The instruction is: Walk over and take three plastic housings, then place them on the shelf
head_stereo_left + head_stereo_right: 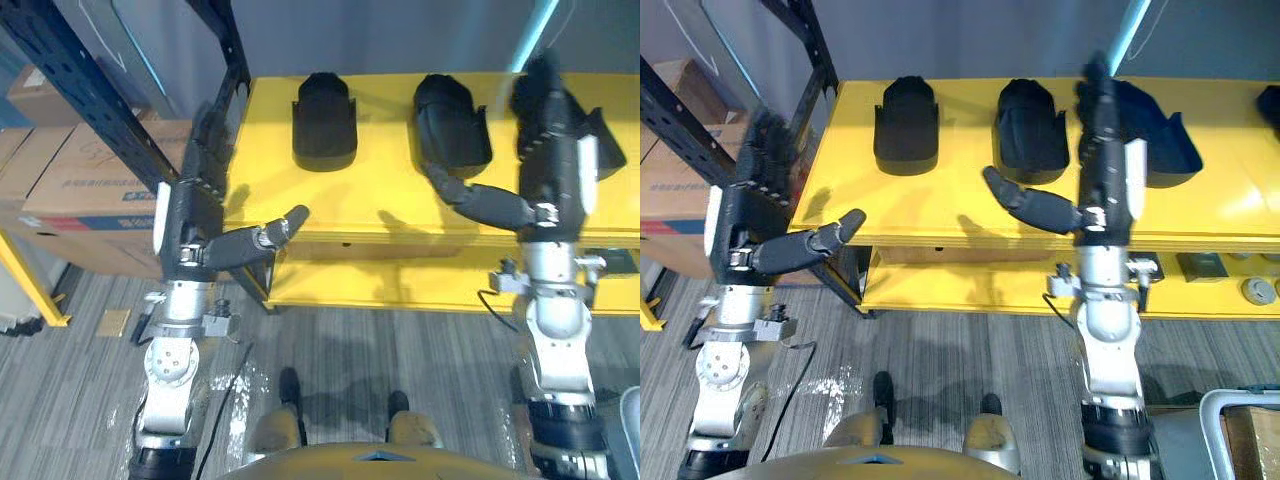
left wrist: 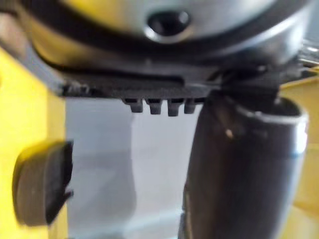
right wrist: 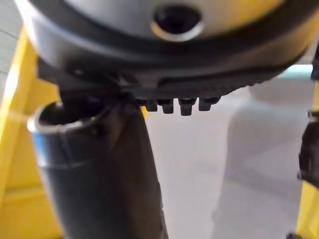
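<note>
Both open, empty. L hand off worktop's left edge; R hand over housing by back edge. I'd draw both back, leaving the housings where they stand

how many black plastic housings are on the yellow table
3 for sure, in a row on the yellow table: left housing, middle housing, and right housing partly behind the right hand. A dark shape at the table's far right edge may be a fourth.
</note>
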